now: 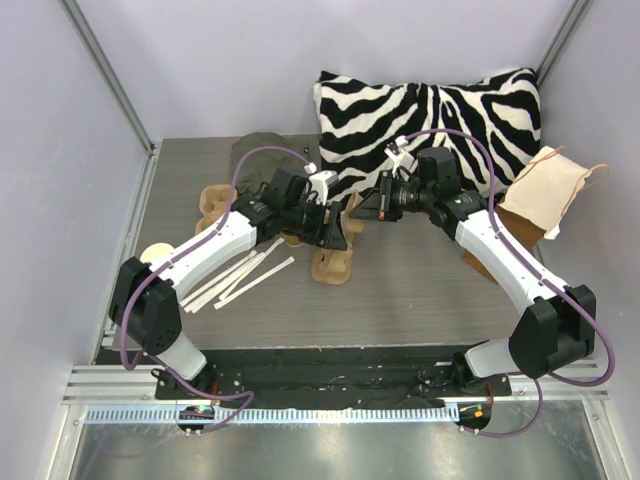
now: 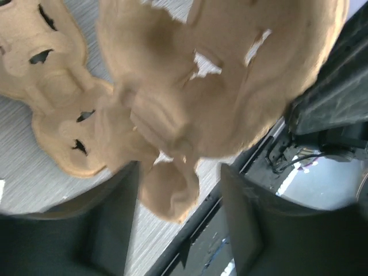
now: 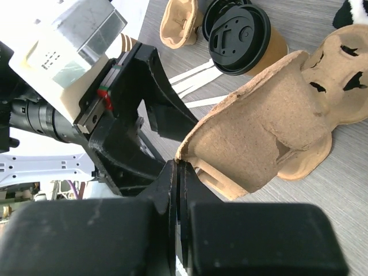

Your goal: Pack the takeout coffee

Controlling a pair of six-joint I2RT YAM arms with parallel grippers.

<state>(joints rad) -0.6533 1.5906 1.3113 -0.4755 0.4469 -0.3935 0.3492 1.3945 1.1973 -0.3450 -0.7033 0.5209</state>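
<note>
The takeout coffee [image 3: 244,37], a tan paper cup with a black lid on it, stands on the table to the left of the carrier; in the top view my left arm hides it. My right gripper [image 3: 179,167] is shut on the rim of a tan pulp cup carrier [image 3: 259,126] and holds it tilted up on edge. It also shows in the top view [image 1: 335,262]. My left gripper [image 2: 178,224] is open, with its fingers [image 2: 115,218] on either side of a lower lobe of that carrier [image 2: 230,86], not touching it. Both grippers [image 1: 328,228] [image 1: 358,208] meet mid-table.
A second pulp carrier [image 1: 215,205] lies at the back left. White paper strips [image 1: 240,275] lie under my left arm. A zebra pillow [image 1: 430,120], an olive cloth [image 1: 265,150] and a tan paper bag [image 1: 545,195] sit at the back and right. Walls close in both sides.
</note>
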